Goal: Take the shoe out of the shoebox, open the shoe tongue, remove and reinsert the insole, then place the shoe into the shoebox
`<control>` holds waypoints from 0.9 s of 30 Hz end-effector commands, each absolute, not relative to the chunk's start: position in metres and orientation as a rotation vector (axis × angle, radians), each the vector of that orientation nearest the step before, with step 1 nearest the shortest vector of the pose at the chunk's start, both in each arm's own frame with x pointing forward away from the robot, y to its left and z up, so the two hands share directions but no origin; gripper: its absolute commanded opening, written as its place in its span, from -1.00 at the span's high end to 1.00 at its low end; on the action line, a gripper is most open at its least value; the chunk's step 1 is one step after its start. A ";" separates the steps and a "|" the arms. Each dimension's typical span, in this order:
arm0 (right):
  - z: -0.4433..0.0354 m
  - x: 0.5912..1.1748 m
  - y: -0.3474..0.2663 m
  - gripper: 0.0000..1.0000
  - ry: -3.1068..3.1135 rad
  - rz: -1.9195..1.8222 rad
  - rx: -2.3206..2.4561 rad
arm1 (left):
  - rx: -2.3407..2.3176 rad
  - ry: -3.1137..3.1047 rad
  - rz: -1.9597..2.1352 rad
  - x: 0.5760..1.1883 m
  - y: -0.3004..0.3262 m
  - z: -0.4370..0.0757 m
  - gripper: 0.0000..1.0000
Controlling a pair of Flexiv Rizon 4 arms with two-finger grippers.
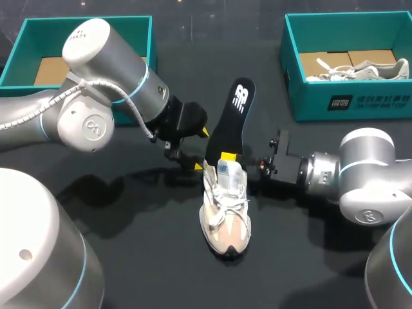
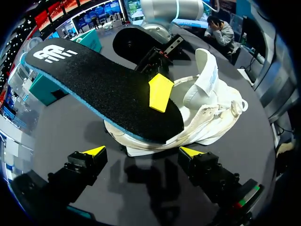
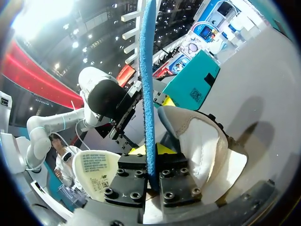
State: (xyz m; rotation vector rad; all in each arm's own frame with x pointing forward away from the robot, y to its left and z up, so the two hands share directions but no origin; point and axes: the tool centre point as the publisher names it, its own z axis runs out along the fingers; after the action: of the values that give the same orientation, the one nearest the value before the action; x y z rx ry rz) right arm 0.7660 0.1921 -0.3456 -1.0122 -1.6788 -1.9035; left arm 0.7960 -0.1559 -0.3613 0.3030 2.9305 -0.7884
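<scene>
Centrally on the dark table (image 1: 148, 257) stands the shoe (image 1: 225, 209), pale with white laces, its toe toward the robot and its tongue (image 1: 230, 172) lifted upright. One end of the black insole (image 1: 235, 119) sits in the shoe's opening; the rest slants up and out past the heel, printed side up. The right gripper (image 1: 226, 159), entering from the right arm (image 1: 360, 183), is clamped on the insole just above the opening, one yellow tip lying on the upper face. In the right wrist view the insole (image 3: 148, 80) appears edge-on, a blue strip pinched from both sides between that gripper's (image 3: 150, 157) fingers, with the shoe (image 3: 202, 141) beside them. The left gripper (image 1: 201, 149) hangs just beside the heel, its fingers spread wide and holding nothing. In the left wrist view its own yellow tips (image 2: 142, 151) stand well apart with the shoe (image 2: 211, 113) and insole (image 2: 103, 89) ahead of them. A teal left shoebox (image 1: 138, 29) and a teal right shoebox (image 1: 347, 100) stand at the far corners; the latter contains a second shoe (image 1: 360, 69).
</scene>
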 end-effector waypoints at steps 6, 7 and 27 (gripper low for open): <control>-0.360 0.753 0.197 1.00 -1.702 -1.834 -1.035 | 0.303 2.931 -0.785 0.796 -0.156 -0.361 -1.00; -0.359 0.754 0.198 1.00 -1.706 -1.824 -1.031 | 0.303 2.931 -0.785 0.796 -0.156 -0.361 -1.00; -0.349 0.759 0.195 0.67 -1.736 -1.815 -0.980 | 0.303 2.931 -0.785 0.796 -0.156 -0.361 -1.00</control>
State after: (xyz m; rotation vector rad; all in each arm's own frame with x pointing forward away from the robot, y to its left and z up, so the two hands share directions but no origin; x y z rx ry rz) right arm 0.7614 0.1960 -0.3421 -0.9840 -1.7406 -1.8114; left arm 0.7960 -0.1559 -0.3613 0.3030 2.9305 -0.7884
